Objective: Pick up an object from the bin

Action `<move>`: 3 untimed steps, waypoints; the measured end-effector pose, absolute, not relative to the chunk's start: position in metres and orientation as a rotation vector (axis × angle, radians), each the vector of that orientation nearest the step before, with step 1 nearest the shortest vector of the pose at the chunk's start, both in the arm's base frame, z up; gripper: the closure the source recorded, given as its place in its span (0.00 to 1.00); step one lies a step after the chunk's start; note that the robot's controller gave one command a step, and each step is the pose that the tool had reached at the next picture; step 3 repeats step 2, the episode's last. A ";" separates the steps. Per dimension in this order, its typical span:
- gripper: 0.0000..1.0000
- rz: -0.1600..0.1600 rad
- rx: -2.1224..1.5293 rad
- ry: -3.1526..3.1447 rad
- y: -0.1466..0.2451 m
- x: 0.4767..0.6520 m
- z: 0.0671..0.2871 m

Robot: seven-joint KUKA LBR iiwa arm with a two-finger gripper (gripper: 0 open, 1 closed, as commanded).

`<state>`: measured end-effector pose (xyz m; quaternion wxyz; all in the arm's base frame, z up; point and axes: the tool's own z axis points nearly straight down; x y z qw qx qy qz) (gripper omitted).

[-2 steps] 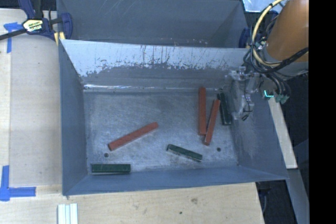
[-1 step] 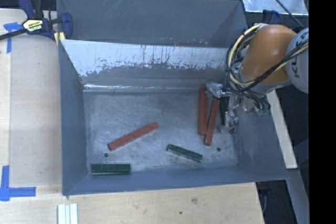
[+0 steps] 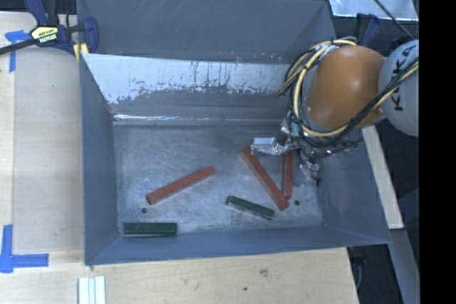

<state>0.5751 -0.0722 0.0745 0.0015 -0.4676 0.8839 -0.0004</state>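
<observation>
**Where the gripper meets the sticks, little can be made out**

Because the orange cover (image 3: 342, 85) and its cables (image 3: 299, 71) overhang the right side of the bin (image 3: 100, 174), the gripper (image 3: 299, 156) is seen only as a dark cluster below them. Whether it is apart or closed cannot be told. A pale metal piece (image 3: 265, 147) juts left from that cluster; whether it belongs to the robot or lies loose cannot be told.

Directly under the gripper the right-hand red-brown stick (image 3: 287, 180) is found, close to the right wall. Its far end is hidden by the gripper. Its long axis runs almost straight from far to near. Contact between the two cannot be judged.

The slanted red-brown stick (image 3: 261, 176) runs from far-left to near-right, and its near end meets the first stick's near end, so that a V is formed. A short dark green stick (image 3: 251, 207) lies just to the near-left of that point. A left red-brown stick (image 3: 180, 185) and a dark green bar (image 3: 150, 228) are placed well apart, towards the near-left corner.
</observation>
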 end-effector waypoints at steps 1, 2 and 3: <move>1.00 -0.004 -1.464 2.773 -0.073 0.576 0.076; 1.00 -0.003 -1.268 2.868 -0.097 0.598 0.221; 1.00 -0.003 -1.268 2.868 -0.097 0.598 0.221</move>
